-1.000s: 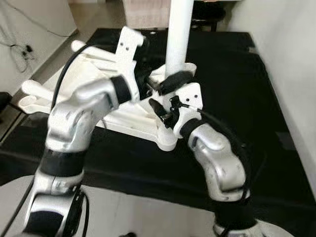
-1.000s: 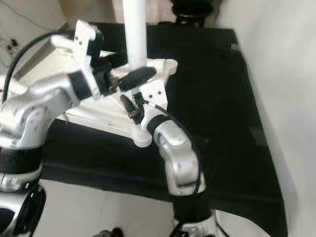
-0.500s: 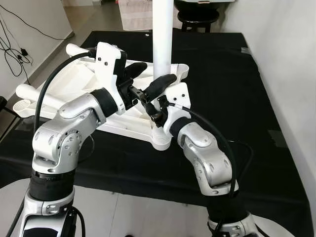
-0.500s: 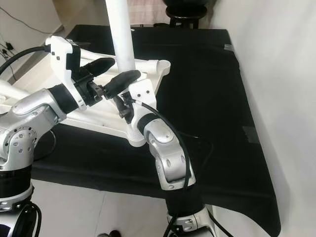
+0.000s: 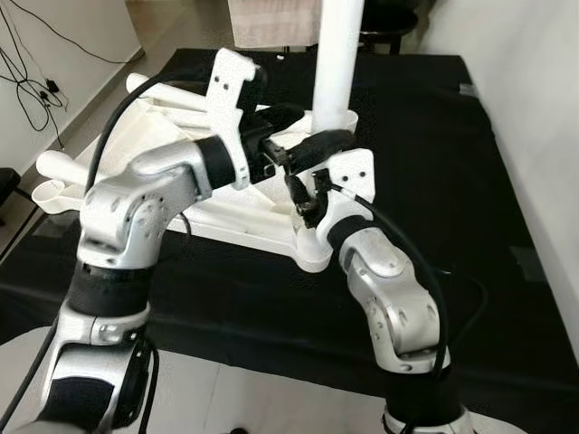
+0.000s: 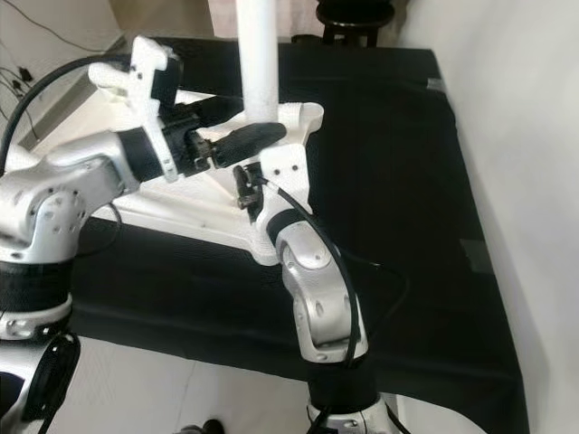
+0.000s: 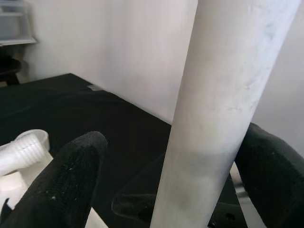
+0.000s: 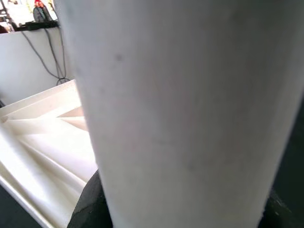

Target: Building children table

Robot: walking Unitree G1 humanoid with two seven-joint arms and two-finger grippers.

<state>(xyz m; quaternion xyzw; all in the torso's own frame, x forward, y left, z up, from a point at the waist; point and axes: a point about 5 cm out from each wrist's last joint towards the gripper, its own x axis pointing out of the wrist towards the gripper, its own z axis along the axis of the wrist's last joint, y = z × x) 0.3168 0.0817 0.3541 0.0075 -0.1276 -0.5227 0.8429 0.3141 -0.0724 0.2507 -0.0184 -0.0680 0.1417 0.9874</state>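
On black mat (image 5: 507, 163), upright white leg (image 5: 336, 63) in tabletop (image 5: 181, 136) socket, straddled loosely by left pincer (image 7: 166, 180), clenched by right pincer (image 5: 318, 149).

Both eye views look forward and down from the head, sharing the upright white leg (image 5: 336, 63) and the overturned tabletop (image 6: 181, 203). The left wrist view faces the leg at close range; the right wrist view sits nearer still.
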